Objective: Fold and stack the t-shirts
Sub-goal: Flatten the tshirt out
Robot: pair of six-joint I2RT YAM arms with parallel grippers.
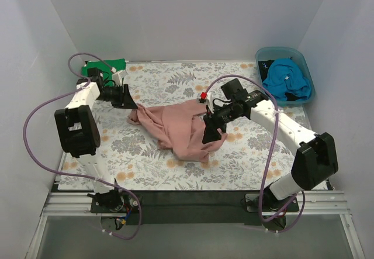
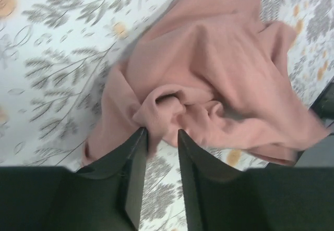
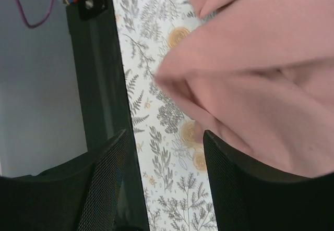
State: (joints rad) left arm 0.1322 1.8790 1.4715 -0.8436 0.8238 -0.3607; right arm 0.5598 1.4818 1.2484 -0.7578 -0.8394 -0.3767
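White walls box in a table under a floral covering (image 1: 146, 165), and on it, about mid-table, lies the pink t-shirt (image 1: 181, 127) in a crumpled heap. Its long axis runs slantwise, from the far-left end by the left gripper (image 1: 130, 103) down to the near-right end by the right gripper (image 1: 211, 135). Which end is neck and which is hem I cannot tell; the cloth is too bunched.

The left gripper sits right at the shirt's left tip. In its wrist view the jaws stand slightly apart with a fold of pink cloth (image 2: 172, 103) just ahead of the tips, perhaps brushing one finger; it does not look clamped. The right gripper (image 3: 164, 153) is spread wide, and the pink cloth (image 3: 261, 85) lies beside and above its right finger, with bare covering between the jaws. It grips nothing.

Both arms are equally near, one at each end, so the next grasp would likely take the two ends along that slanted axis.

Further out, a green t-shirt (image 1: 99, 67) lies at the far-left corner, and a blue t-shirt (image 1: 286, 79) fills the teal tub (image 1: 308, 72) at the far right.
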